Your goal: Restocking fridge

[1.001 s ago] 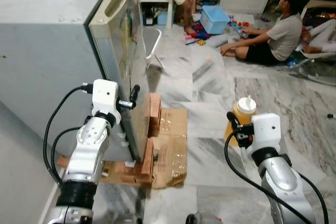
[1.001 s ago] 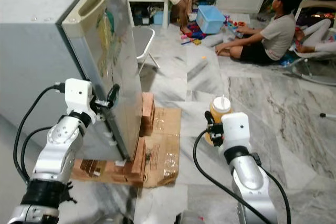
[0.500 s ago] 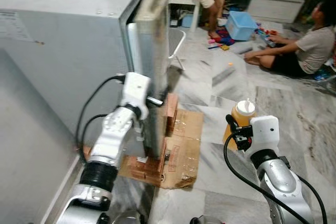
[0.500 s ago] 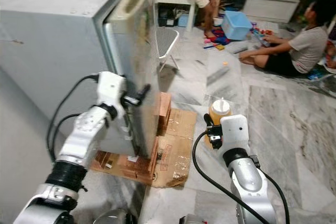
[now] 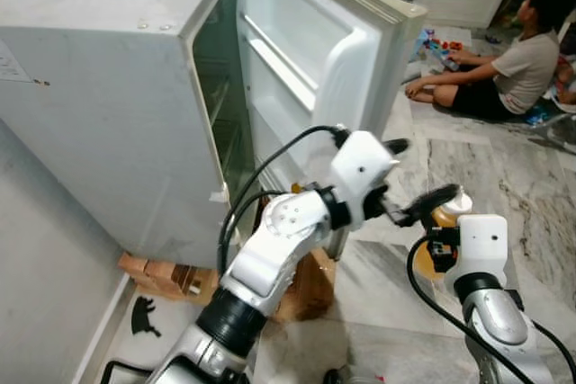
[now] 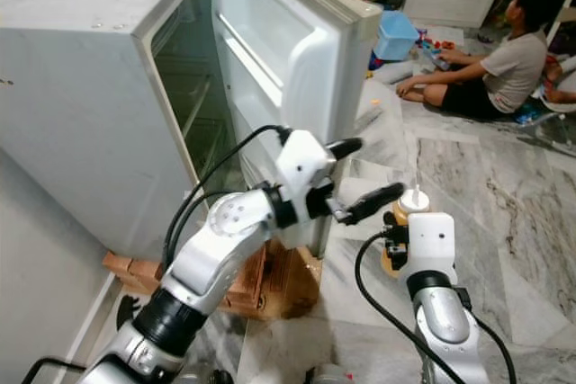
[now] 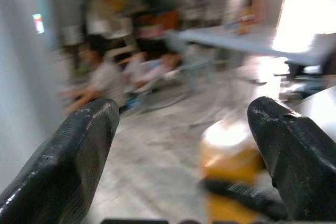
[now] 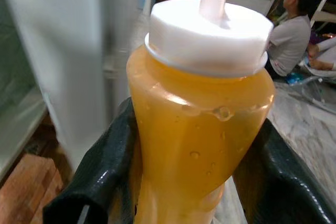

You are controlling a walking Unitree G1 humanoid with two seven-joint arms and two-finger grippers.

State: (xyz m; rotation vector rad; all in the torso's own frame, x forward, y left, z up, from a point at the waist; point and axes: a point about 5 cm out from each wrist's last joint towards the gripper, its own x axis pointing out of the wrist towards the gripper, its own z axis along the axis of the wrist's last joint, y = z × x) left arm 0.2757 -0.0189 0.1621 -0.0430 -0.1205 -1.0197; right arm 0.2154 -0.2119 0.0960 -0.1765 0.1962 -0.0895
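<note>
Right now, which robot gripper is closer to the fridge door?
Left. The left gripper hangs open just off the edge of the open fridge door. The right gripper is farther out over the floor, shut on the orange bottle.

From here I see a person [image 5: 504,74] sitting on the marble floor [image 5: 531,177] near a blue bin [image 6: 394,35], and bricks over flattened cardboard [image 5: 310,285] under the appliance.

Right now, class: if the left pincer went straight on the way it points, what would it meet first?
Probably the orange squeeze bottle in the right pincer: it sits between the open left pincer's fingers in the wrist view. Depth is unclear; it might pass beside it.
</note>
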